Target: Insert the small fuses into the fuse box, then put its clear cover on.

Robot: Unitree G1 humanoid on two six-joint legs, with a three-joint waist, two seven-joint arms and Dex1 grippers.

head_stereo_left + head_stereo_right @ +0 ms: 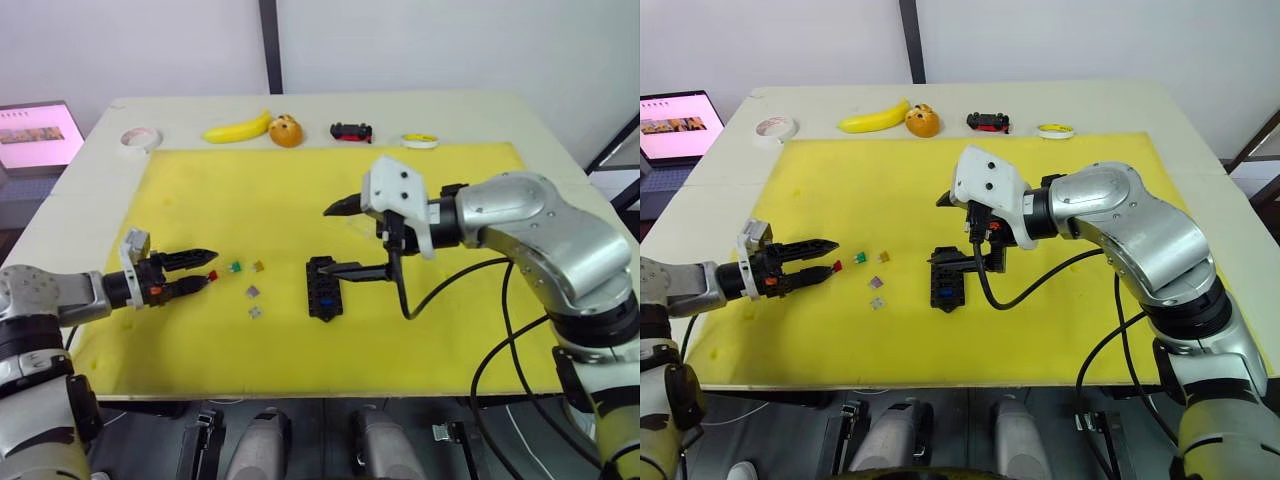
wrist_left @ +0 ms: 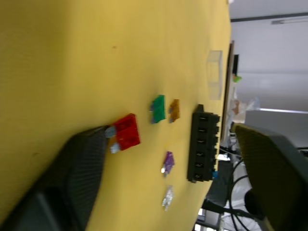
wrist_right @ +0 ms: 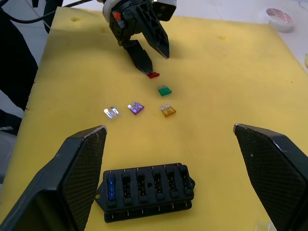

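Black fuse box (image 3: 147, 190) holding one blue fuse (image 3: 111, 189), other small fuses (image 3: 136, 108) loose nearby, clear cover (image 2: 214, 74) perhaps beyond

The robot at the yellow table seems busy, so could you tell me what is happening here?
It is loading small fuses into a black fuse box. One blue fuse already sits in an end slot. The left gripper, open, has its fingertips at the red fuse on the yellow mat. Green, amber, purple and clear fuses lie loose nearby. The right gripper hovers open over the box.
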